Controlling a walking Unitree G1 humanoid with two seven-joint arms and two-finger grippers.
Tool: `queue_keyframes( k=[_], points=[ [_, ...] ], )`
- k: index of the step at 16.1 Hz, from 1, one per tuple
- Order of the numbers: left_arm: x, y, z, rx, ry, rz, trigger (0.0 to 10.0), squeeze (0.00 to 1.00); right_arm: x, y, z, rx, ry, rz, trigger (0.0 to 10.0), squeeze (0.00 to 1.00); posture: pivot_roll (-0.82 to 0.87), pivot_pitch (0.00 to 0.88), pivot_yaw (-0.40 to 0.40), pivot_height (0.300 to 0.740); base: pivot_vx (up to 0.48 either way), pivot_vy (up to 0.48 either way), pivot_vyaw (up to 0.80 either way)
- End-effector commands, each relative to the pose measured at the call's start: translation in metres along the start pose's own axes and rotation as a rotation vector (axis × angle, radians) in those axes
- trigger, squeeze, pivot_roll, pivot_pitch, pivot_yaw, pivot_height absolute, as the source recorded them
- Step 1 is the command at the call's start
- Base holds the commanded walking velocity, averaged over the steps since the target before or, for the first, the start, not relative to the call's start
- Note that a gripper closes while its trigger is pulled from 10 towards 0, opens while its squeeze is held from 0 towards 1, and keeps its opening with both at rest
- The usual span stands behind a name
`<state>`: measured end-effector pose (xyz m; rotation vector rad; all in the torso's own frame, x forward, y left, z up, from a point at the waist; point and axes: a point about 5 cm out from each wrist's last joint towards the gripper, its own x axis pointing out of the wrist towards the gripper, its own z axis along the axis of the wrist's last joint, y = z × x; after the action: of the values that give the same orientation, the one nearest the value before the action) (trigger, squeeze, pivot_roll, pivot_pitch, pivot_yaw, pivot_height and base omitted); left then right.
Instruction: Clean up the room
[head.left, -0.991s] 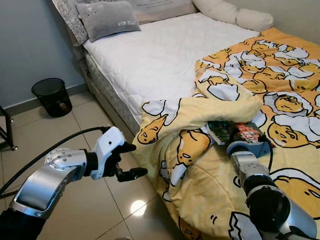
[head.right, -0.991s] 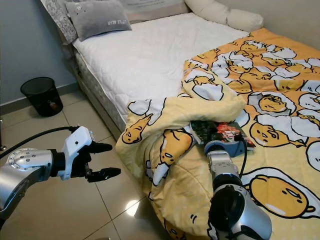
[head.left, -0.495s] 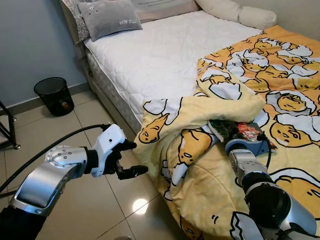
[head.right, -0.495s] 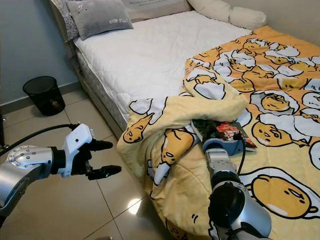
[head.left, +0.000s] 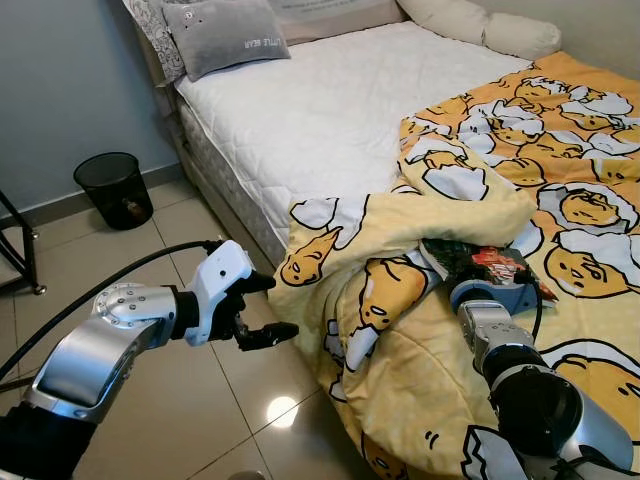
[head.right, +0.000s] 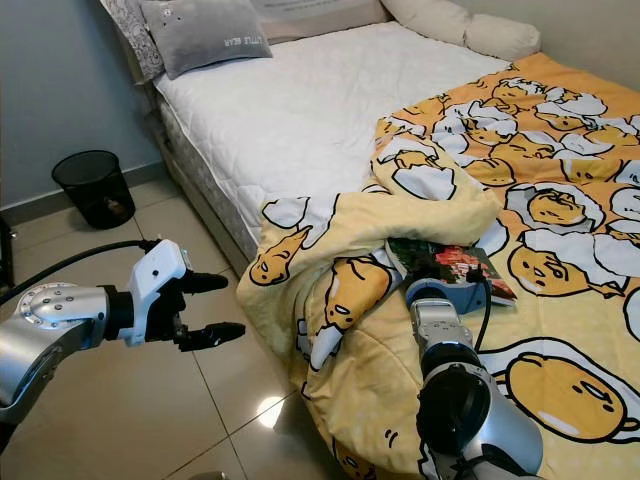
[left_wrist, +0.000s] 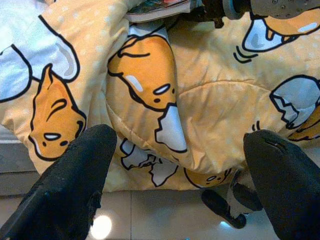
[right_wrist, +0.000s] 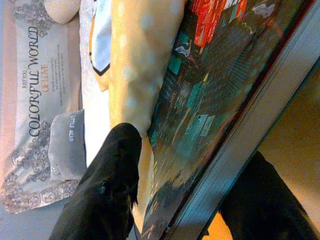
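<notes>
A dark, colourful book (head.left: 482, 263) lies on the yellow egg-print blanket (head.left: 420, 350), its far edge tucked under a blanket fold. My right gripper (right_wrist: 180, 185) is open around the book's near edge, one finger (right_wrist: 107, 185) above the cover and the other below. In the head views the blue wrist (head.left: 497, 296) sits right against the book. My left gripper (head.left: 276, 306) is open and holds nothing. It hovers over the tiled floor, just left of the blanket hanging off the bed. The left wrist view looks between its fingers (left_wrist: 75, 185) at that hanging blanket.
The bed's white mattress (head.left: 330, 110) holds a grey pillow (head.left: 228, 35) and white pillows at its head. A black mesh bin (head.left: 113, 188) stands by the wall at the left. A black stand leg (head.left: 20, 250) is at the far left. Open tiled floor (head.left: 170, 420) lies below my left arm.
The camera has shifted slightly. My left gripper has edged a little toward the hanging blanket. My right gripper stays at the book.
</notes>
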<state>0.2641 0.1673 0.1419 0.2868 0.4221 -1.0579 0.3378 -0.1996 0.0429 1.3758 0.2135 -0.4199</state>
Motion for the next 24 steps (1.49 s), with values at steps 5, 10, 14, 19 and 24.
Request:
queue_keyframes(
  k=[5, 10, 14, 19, 24],
  points=[
    [0.01, 0.002, 0.006, -0.003, -0.063, 0.008, 10.0, 0.0, 0.0, 0.0, -0.008, -0.026, 0.021, -0.007, 0.0, 0.0, 0.1, 0.0, 0.021, 0.74, 0.0, 0.0, 0.0],
    [0.021, 0.003, 0.002, -0.036, -0.12, 0.036, 10.0, 0.0, -0.003, -0.008, -0.001, -0.099, 0.0, -0.007, 0.0, 0.0, 0.03, 0.0, 0.033, 0.74, 0.0, 0.0, 0.0],
    [0.023, -0.002, -0.004, -0.081, -0.163, 0.072, 10.0, 0.0, -0.006, -0.003, 0.029, -0.367, -0.144, 0.011, 0.0, 0.0, 0.0, 0.0, 0.023, 0.74, 0.0, 0.0, 0.0],
    [0.019, 0.018, 0.005, -0.108, -0.367, 0.581, 10.0, 0.0, -0.042, 0.036, 0.03, -0.783, -0.347, 0.259, 0.0, 0.0, 0.0, 0.0, 0.001, 0.74, 0.0, 0.0, 0.0],
    [-0.005, 0.028, 0.018, -0.082, -0.419, 0.726, 10.0, 0.0, -0.059, 0.046, -0.002, -1.003, -0.221, 0.359, 10.0, 0.0, 0.01, 0.0, 0.0, 0.74, 0.0, 0.0, 0.0]
  ],
)
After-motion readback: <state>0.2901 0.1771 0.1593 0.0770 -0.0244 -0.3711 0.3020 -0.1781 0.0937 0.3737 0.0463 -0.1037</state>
